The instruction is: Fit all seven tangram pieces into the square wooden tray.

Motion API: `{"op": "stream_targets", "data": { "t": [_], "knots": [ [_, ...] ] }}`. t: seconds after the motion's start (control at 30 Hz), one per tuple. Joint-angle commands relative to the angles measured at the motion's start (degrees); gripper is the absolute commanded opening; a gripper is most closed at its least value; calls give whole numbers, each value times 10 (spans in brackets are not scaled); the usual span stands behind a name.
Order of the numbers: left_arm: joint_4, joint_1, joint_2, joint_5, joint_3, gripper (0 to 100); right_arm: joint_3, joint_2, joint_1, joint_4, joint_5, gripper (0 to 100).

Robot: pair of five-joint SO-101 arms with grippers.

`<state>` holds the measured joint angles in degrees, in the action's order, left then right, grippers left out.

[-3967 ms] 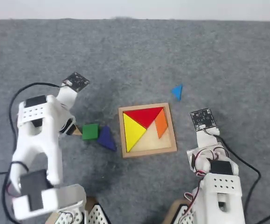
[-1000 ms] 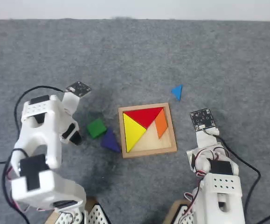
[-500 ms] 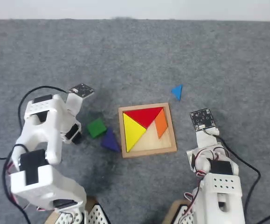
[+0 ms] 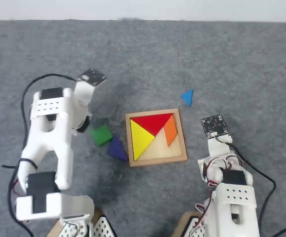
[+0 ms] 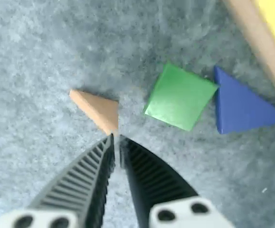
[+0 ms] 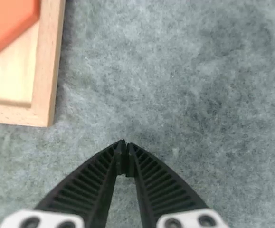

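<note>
The square wooden tray (image 4: 182, 157) holds a red triangle (image 4: 152, 122), a yellow triangle (image 4: 140, 139) and an orange piece (image 4: 171, 131). Left of it on the carpet lie a green square (image 4: 102, 135) and a dark blue triangle (image 4: 117, 149). A small blue triangle (image 4: 187, 97) lies behind the tray. My left gripper (image 5: 116, 138) is shut and empty, its tips just short of a tan triangle (image 5: 97, 109), with the green square (image 5: 180, 97) and blue triangle (image 5: 239, 108) beyond. My right gripper (image 6: 121, 143) is shut over bare carpet, near the tray's corner (image 6: 47, 71).
Grey carpet covers the whole table. The left arm's white body (image 4: 51, 133) stands over the carpet left of the green square. The right arm (image 4: 226, 182) stands at the front right, with its cable trailing off to the right.
The green square and dark blue triangle have shifted slightly toward the tray since the earliest frame. The left arm has swung toward the back in the last second. The right arm is unmoved.
</note>
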<state>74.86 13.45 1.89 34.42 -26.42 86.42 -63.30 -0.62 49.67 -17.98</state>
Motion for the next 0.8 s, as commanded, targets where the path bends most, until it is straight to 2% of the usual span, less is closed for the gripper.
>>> {"op": "stream_targets", "data": {
  "t": [0.0,0.1,0.27,0.57,0.77],
  "knots": [
    [10,-13,37,-45,26,73,-4,-13,3,0,-6,9],
    [2,5,37,-64,27,130,-4,-13,3,0,-6,9],
    [-75,27,36,-120,4,137,-4,-13,3,0,-6,9],
    [-155,30,26,-120,-91,137,-4,-13,3,0,-6,9],
    [-171,54,-77,-120,-47,137,-4,-13,3,0,-7,9]
  ]
}}
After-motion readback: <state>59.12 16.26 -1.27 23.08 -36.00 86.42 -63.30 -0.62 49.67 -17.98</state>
